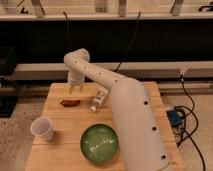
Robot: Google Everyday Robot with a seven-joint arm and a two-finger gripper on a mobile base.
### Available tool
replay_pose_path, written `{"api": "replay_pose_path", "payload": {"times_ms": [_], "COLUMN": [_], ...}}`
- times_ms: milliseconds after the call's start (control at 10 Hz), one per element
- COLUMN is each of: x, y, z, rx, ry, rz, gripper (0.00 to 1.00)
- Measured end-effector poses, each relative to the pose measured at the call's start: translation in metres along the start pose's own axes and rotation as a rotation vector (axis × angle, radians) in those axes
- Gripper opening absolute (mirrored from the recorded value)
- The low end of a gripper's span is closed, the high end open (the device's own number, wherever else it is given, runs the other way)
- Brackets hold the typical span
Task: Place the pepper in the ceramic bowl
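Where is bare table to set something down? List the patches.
Bare wood lies between the cup and the bowl, and between the pepper and the cup. Crowded at the back: the gripper hangs over the pepper, the bottle beside it. The arm hides the table's right side.

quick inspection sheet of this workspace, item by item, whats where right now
surface: wooden table, pale slats, no spill seen
job's things: pepper lies on the table's far left part, outside the ceramic bowl; the bowl stands at the near edge, nothing seen in it
clutter: small clear bottle lying to the right of the pepper; white paper cup upright, near left
grippers: gripper points down just above the pepper; contact cannot be told
cables: black cables on the floor to the right of the table, by a blue box
surroundings: dark wall and pale rail behind the table
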Motion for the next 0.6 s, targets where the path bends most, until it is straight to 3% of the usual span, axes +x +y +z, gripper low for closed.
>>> {"api": "replay_pose_path", "payload": {"times_ms": [600], "x": [-0.014], "y": [-0.015], "z": [0.029], "rx": [-0.038], "ry": [-0.042], "rz": [-0.122], "gripper": [0.8]}}
